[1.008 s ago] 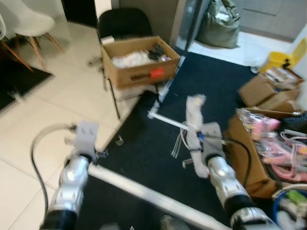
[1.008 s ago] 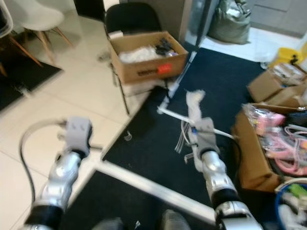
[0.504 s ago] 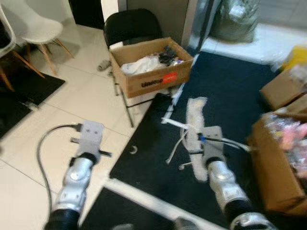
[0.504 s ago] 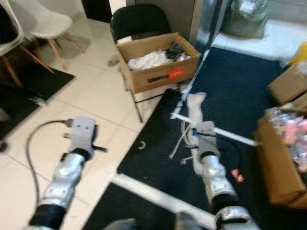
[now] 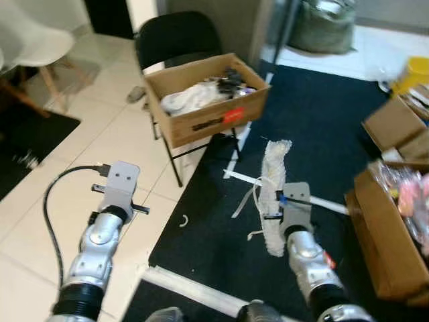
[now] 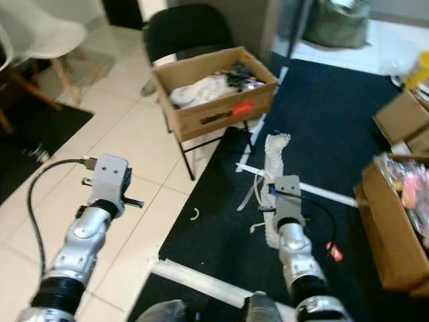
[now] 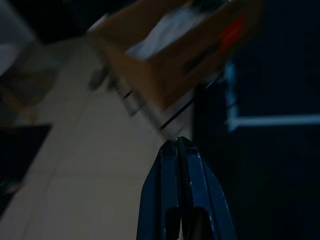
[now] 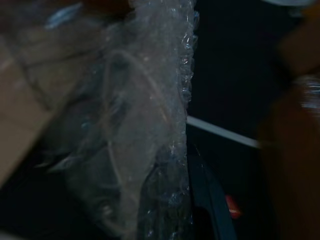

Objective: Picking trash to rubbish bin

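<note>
Here the right pincer (image 8: 172,200) is clamped on a strip of bubble wrap (image 5: 273,194), which stands up out of its fingers above the dark mat (image 5: 315,134). The left pincer (image 7: 181,165) is closed, empty, over pale tiles (image 5: 94,168). A cardboard box (image 5: 204,100) rests on a chair ahead.

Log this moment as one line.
right gripper: shut on bubble wrap, over dark carpet | left gripper: shut, idle | cardboard box: ahead on chair

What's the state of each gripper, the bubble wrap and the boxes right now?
Left gripper: shut, empty, over the tiled floor.
Right gripper: shut on the bubble wrap.
Bubble wrap: held, off the carpet.
Cardboard box on the chair: open, filled with trash.
Black chair: upright, box on its seat.
Right-hand cardboard box: open.
</note>
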You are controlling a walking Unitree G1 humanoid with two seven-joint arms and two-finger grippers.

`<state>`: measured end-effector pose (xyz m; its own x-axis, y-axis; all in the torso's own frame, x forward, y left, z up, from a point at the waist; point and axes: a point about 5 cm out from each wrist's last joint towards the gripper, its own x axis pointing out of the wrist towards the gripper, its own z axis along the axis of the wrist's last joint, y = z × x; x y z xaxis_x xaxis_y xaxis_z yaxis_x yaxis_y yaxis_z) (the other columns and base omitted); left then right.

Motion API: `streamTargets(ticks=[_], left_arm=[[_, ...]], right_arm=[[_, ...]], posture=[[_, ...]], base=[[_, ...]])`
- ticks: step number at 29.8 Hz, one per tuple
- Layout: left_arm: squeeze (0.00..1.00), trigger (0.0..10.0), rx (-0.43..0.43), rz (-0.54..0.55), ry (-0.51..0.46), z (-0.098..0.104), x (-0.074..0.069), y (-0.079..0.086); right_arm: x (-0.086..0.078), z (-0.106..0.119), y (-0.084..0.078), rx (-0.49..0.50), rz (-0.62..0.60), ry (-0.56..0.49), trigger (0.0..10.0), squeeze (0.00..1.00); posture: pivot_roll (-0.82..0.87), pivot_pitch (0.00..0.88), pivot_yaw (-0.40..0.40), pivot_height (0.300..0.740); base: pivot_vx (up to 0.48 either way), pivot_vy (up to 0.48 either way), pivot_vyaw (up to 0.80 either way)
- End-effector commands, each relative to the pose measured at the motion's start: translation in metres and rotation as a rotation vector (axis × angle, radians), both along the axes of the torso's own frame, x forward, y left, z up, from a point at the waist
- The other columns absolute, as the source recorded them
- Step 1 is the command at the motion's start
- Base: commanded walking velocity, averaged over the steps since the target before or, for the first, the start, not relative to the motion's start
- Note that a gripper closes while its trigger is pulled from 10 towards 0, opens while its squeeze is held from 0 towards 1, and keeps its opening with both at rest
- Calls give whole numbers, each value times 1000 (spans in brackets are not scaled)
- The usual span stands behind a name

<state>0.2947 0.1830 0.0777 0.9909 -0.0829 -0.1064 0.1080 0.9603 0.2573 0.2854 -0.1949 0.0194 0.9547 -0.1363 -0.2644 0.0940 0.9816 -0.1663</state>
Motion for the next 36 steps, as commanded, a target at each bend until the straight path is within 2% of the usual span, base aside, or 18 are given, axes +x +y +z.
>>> streamTargets(ticks=[1,27,31,36], left_arm=[[0,10000,6,16,27,-6,-5,5],[0,10000,-2,19,31,-7,-8,4],[0,10000,-1,19,33,-7,-8,4],[0,10000,0,18,31,-7,-8,3]], right_arm=[[1,1,2,15,-5,-1,10000,0],[2,2,-1,18,-14,-2,10000,0],[5,4,4,-11,34,-5,10000,0],[6,5,4,-2,27,-6,10000,0]], posture=[[66,74,33,740],[66,80,22,740],[67,76,19,740],[68,74,16,740]], base=[[330,0,-594],[329,0,-595],[322,0,0],[322,0,0]])
